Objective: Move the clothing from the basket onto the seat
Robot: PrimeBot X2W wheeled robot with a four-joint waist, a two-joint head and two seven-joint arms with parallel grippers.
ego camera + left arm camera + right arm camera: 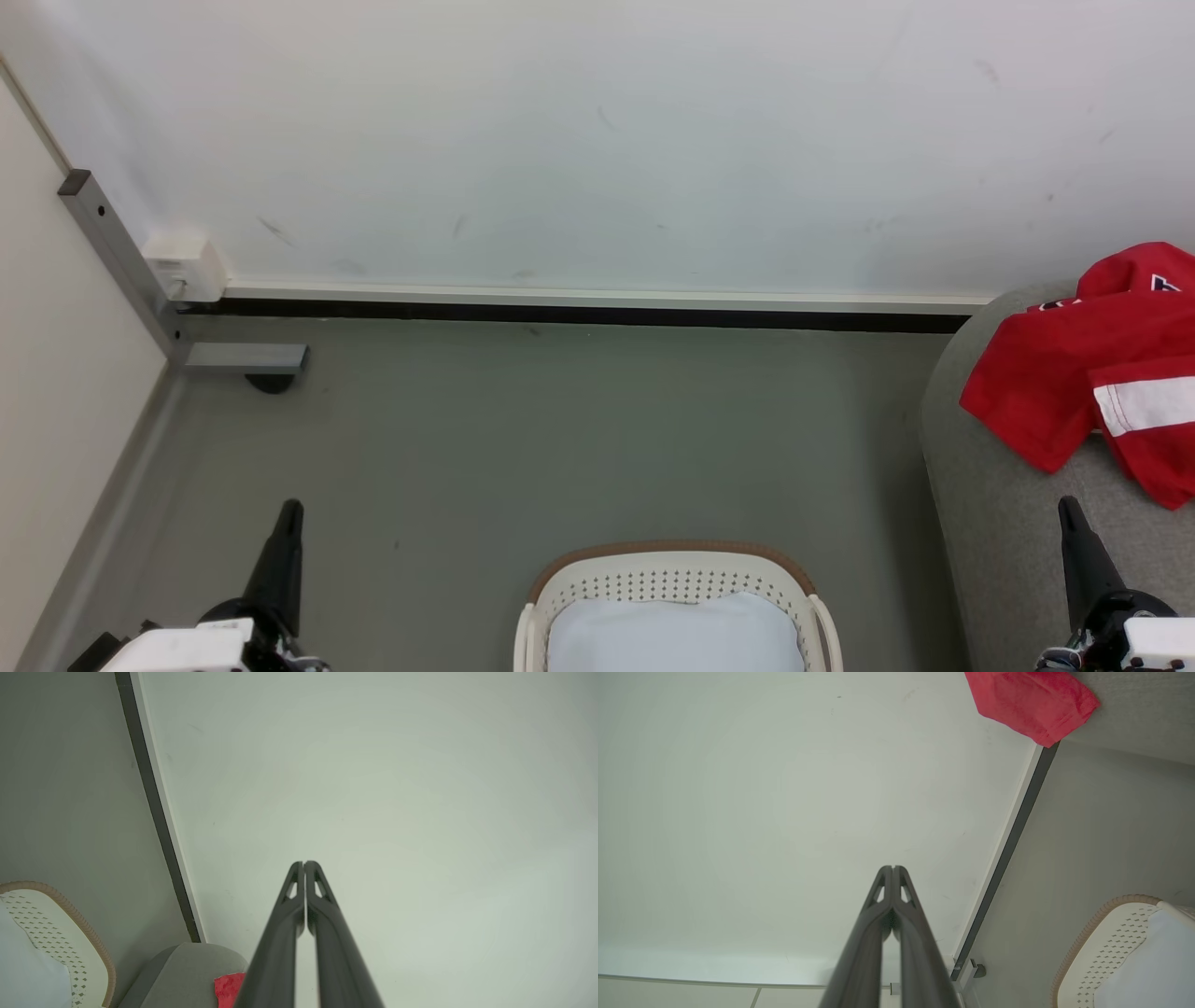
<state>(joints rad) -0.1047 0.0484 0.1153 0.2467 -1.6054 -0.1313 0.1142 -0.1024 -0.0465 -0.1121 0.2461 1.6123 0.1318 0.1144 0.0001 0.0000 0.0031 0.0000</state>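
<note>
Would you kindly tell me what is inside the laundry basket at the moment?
A pale cloth lies in the basket; anything beneath the cloth is covered, and the basket's near end is out of frame.

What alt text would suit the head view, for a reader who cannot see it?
A red jersey lies on the grey seat at the right edge, while the cream basket at the bottom centre, standing on the grey floor, holds a pale cloth. The left gripper and the right gripper rest shut and empty in the lower corners.
</note>
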